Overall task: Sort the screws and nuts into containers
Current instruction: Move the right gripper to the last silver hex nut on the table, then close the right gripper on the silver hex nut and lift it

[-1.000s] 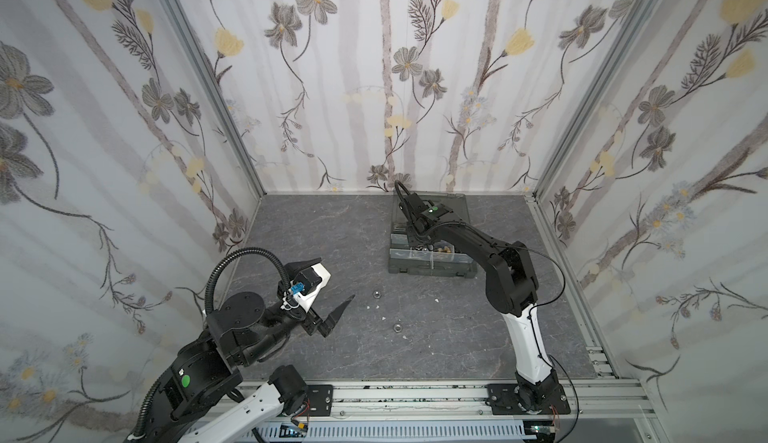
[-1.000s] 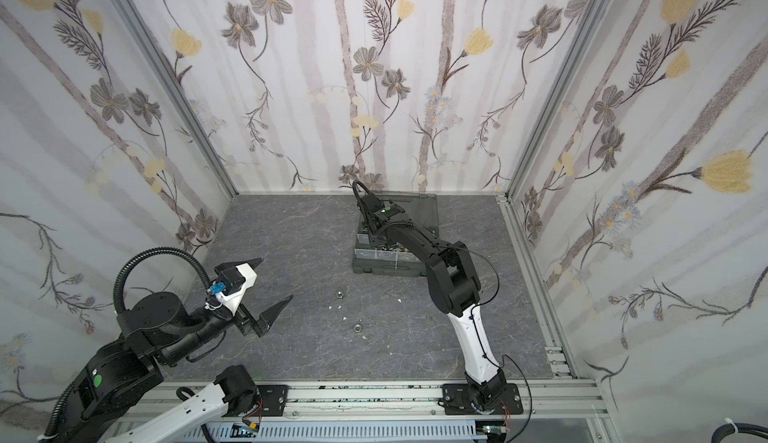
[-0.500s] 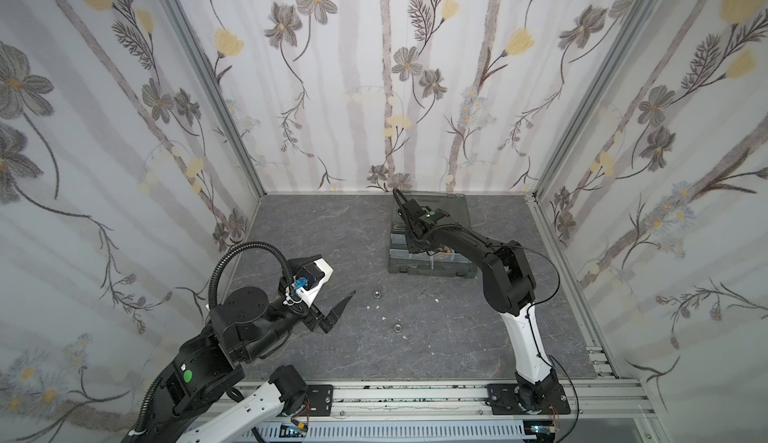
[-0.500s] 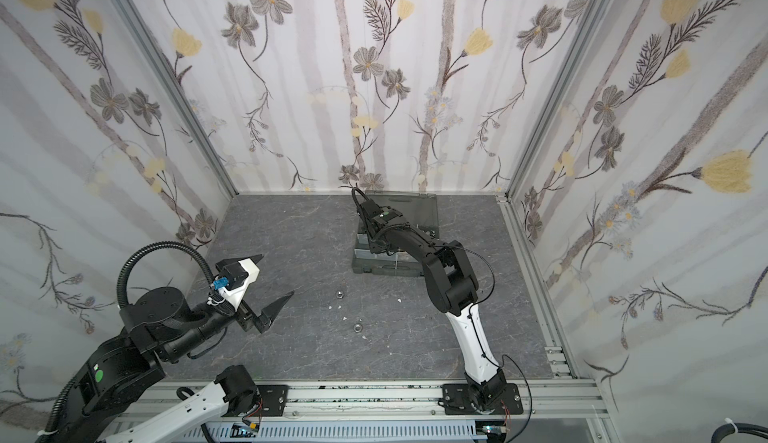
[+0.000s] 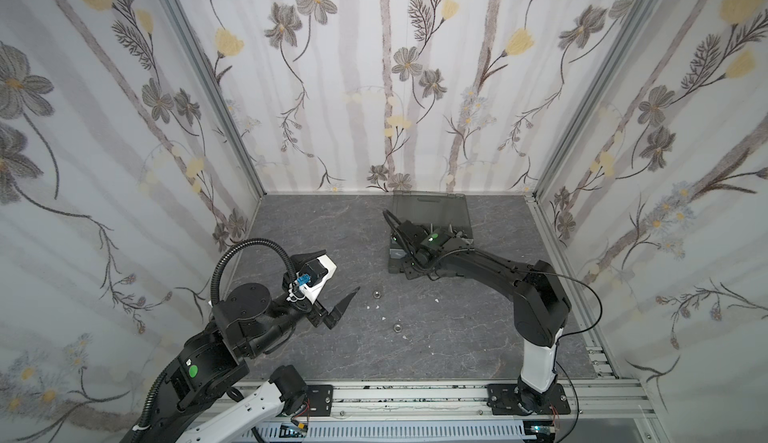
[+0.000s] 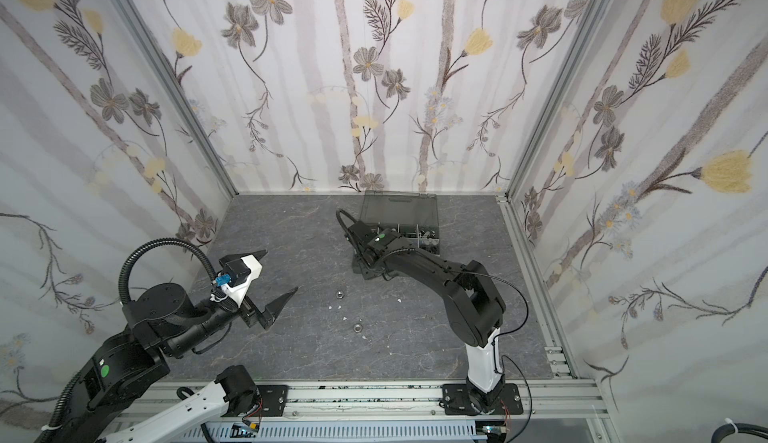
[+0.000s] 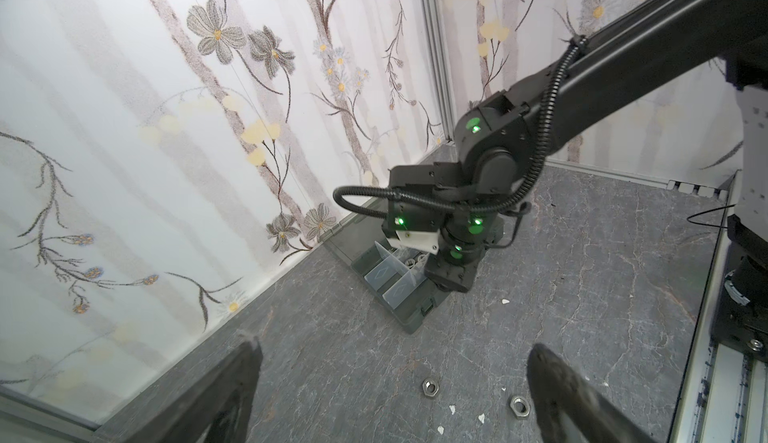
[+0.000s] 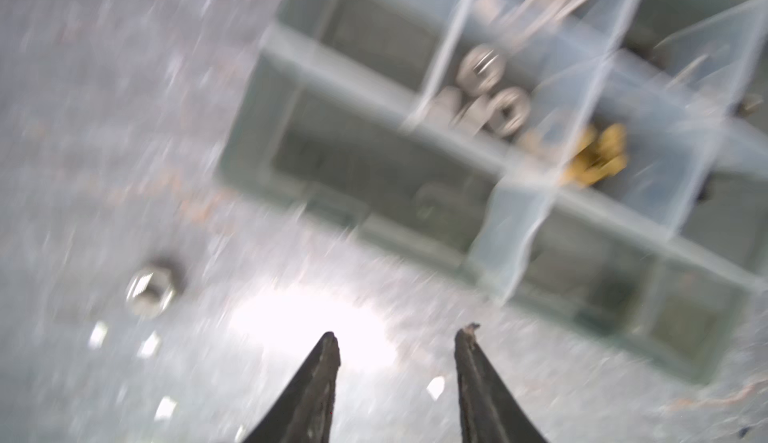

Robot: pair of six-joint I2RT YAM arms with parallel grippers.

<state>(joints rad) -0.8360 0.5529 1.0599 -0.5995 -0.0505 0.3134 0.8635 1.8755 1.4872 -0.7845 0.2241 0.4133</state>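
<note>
- Two loose nuts are lying on the grey floor (image 5: 316, 220) between the arms in both top views. The near nut (image 5: 376, 294) is sitting just beyond the left gripper (image 5: 340, 269), and the far nut (image 5: 397, 328) is lying a little further on, toward the front rail (image 5: 415, 395).
- Both are looking small, silver and six-sided, each with a round hole. They are lying flat and apart from each other among white specks (image 5: 372, 307).
- Left gripper is hanging above the floor with its fingers spread wide and nothing between them. In the left wrist view both nuts are showing ahead of it, nearer one finger (image 7: 552, 382).
- Right gripper (image 8: 400, 330) is hovering at the open case (image 5: 432, 212) with its fingers parted and nothing between them. In the blurred right wrist view one loose nut is lying off to the side of the fingertips, on the floor outside the case wall.
- Inside the case, silver nuts (image 8: 494, 96) are sitting in one compartment. Brass wing nuts (image 8: 594, 154) are showing in the compartment beside it, across a clear divider (image 8: 590, 100).
</note>
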